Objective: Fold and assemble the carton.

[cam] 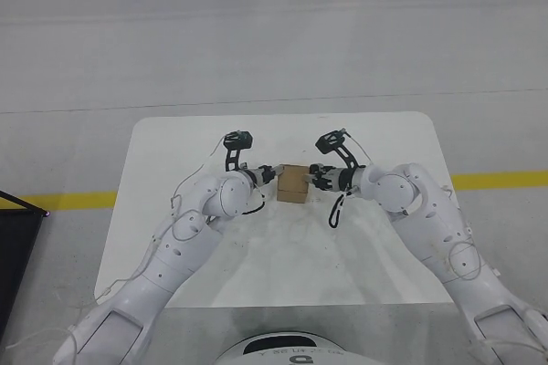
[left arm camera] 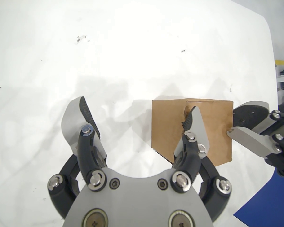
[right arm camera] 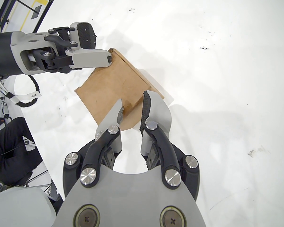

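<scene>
Carton [cam: 293, 185] looks partly folded, not closed; right gripper [right arm camera: 133, 97] fingers are part open at its side, left gripper [left arm camera: 137, 103] fingers spread, one touching it.

Top view looks down; 2 wrist views closely share the carton [left arm camera: 165, 124].

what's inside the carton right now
The carton on the table shows only brown outer panels. They cover its inside, so whether anything is in it cannot be seen.
</scene>
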Controlling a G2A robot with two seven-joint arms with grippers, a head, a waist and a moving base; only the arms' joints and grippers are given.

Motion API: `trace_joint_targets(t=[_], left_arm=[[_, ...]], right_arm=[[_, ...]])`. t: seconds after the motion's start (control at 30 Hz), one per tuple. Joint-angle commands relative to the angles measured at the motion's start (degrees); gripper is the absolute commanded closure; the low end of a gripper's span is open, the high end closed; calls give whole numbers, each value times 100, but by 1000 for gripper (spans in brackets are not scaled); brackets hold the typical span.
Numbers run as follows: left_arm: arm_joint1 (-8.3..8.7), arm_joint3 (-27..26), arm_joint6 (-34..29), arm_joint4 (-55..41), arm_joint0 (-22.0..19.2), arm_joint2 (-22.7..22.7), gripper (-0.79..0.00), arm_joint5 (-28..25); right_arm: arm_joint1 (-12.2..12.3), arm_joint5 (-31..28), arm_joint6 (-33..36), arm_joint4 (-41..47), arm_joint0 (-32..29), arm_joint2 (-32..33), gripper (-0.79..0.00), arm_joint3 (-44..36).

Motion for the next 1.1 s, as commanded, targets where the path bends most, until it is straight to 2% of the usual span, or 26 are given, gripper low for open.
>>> trace_joint_targets(t=[0.0,0.1,0.27,0.3,0.33,0.37,0.57,0.7,0.83,1.07], left_arm=[[8,-46,1,-56,24,-71,-723,-69],[31,-148,-22,-116,93,-193,-785,-170],[99,-427,-145,-268,309,-472,-785,-425],[114,-487,-169,-314,357,-537,-785,-478],[134,-560,-183,-348,420,-624,-785,-535],[144,-592,-192,-372,454,-669,-785,-556],[232,-927,-77,-858,771,-1235,-785,-896],[280,-1208,366,-1506,1081,-1794,-785,-1243],[313,-1401,594,-2168,1374,-2196,-785,-1717],[338,-1457,757,-3007,1642,-2504,-785,-2404]], right_arm=[[8,-30,-47,-1,-31,34,-206,-25],[21,-63,-119,-3,-81,89,-225,-68],[51,-182,-358,-27,-214,222,-246,-219],[57,-226,-443,-30,-249,254,-222,-276],[69,-315,-558,-51,-301,304,-145,-360],[76,-367,-628,-69,-331,333,0,-406],[158,-1086,-1284,-383,-711,605,0,-873],[162,-1331,-1513,-526,-732,599,0,-968],[101,-1306,-1423,-511,-475,345,0,-784],[-91,-1023,-1277,-364,214,-230,0,-141]])
